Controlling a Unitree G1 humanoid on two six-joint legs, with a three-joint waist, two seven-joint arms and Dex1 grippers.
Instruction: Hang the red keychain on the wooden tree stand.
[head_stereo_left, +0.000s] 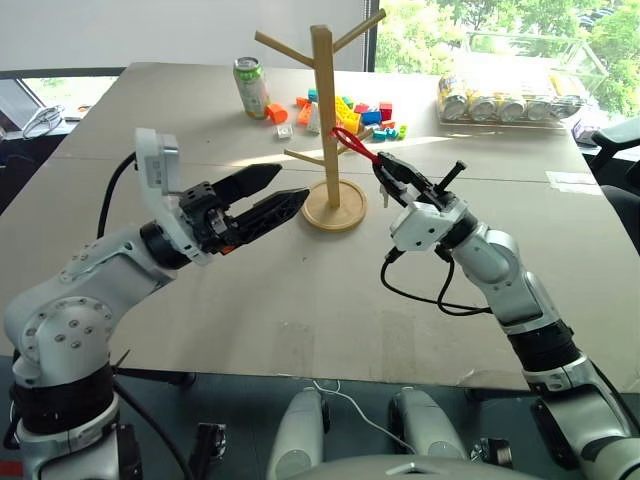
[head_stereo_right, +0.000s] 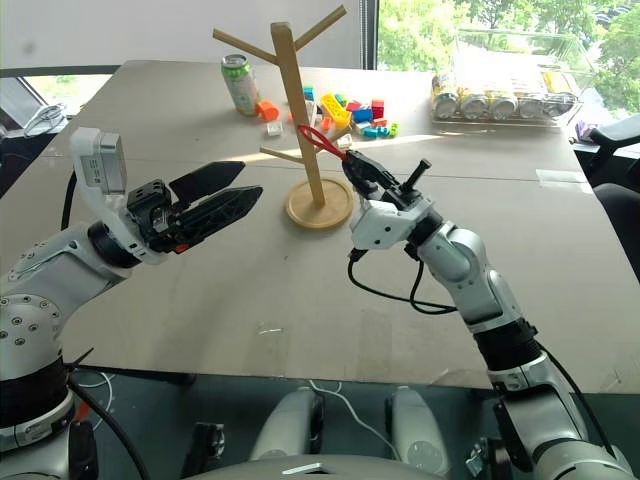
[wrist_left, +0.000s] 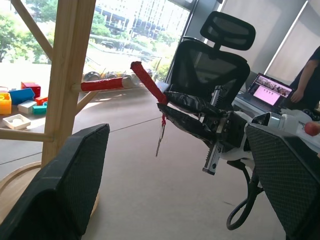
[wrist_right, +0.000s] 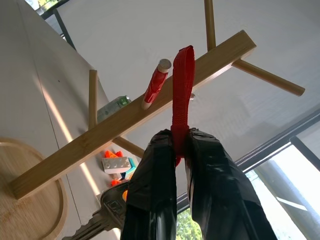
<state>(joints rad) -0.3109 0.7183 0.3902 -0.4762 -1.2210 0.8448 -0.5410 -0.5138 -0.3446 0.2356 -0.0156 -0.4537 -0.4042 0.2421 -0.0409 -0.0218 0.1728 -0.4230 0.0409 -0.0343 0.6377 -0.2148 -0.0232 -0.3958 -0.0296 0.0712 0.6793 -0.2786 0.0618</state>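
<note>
Pinching the red keychain (head_stereo_left: 352, 145), right claw (head_stereo_left: 385, 172) loops it over a tree-stand (head_stereo_left: 325, 110) peg.

In front of me the bench (head_stereo_left: 300, 300) is a wide tan surface. The wooden tree stand (head_stereo_left: 327, 120) rests on it by its round base. Behind it stand a green can (head_stereo_left: 251, 87), scattered coloured toy blocks (head_stereo_left: 350, 113), and farther right a clear pack of cans (head_stereo_left: 505, 100).

Office, desk chair (wrist_left: 212, 65), laptop (wrist_left: 267, 92), windows (head_stereo_left: 480, 30)
</note>
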